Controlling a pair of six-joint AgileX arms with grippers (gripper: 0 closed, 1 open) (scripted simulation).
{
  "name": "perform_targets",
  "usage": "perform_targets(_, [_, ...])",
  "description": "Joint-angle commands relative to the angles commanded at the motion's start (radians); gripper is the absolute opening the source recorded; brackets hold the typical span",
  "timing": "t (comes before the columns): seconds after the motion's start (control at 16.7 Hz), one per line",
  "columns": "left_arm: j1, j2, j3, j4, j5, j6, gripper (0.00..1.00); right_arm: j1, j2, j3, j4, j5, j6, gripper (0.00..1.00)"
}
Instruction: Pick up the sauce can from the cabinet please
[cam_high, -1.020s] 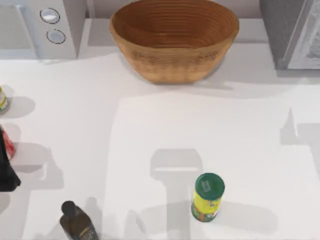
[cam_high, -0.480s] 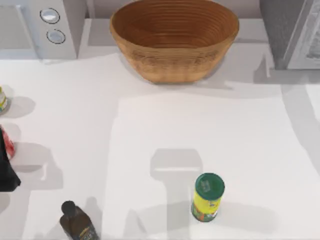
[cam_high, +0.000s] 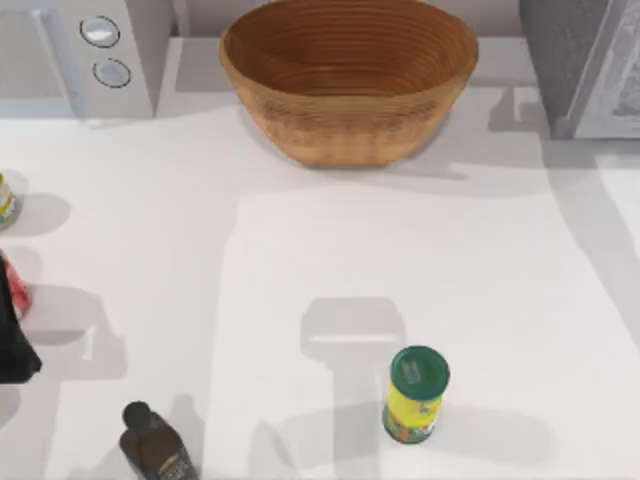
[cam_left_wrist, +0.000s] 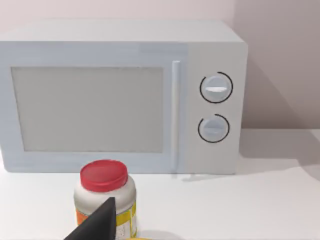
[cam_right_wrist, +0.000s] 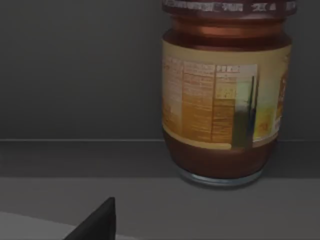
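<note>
Sauce can (cam_right_wrist: 226, 95): upright on the dark cabinet shelf (cam_right_wrist: 75, 160), right wrist camera facing it
Right claw: one dark fingertip (cam_right_wrist: 95, 224) visible; opening cannot be told
Left claw: parked facing microwave (cam_left_wrist: 120, 95)

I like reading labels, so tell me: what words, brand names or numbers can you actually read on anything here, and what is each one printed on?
None can be read.
sauce can: label panels and rim lettering too blurred.
yellow container: print too small.
dark bottle: label too small.
red-lidded jar: label illegible.
microwave: two plain dials, no markings.
</note>
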Motion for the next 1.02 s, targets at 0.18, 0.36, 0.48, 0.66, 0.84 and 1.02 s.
perform_targets(0.18, [0.000, 0.000, 0.000, 0.000, 0.000, 0.000, 1.00, -0.004, -0.004, -0.003, 0.002, -0.001, 0.000, 1.00])
perform_targets(0.36, [0.000, 0.000, 0.000, 0.000, 0.000, 0.000, 1.00, -0.015, 0.037, 0.037, 0.009, -0.008, 0.000, 1.00])
perform_targets(0.48, [0.000, 0.000, 0.000, 0.000, 0.000, 0.000, 1.00, -0.030, 0.113, 0.101, 0.020, -0.024, 0.000, 1.00])
perform_targets(0.66, [0.000, 0.000, 0.000, 0.000, 0.000, 0.000, 1.00, -0.059, 0.247, 0.207, 0.043, -0.049, -0.001, 1.00])
perform_targets(0.84, [0.000, 0.000, 0.000, 0.000, 0.000, 0.000, 1.00, -0.082, 0.330, 0.279, 0.060, -0.067, -0.001, 1.00])
perform_targets(1.02, [0.000, 0.000, 0.000, 0.000, 0.000, 0.000, 1.00, -0.084, 0.338, 0.286, 0.062, -0.069, -0.001, 1.00])
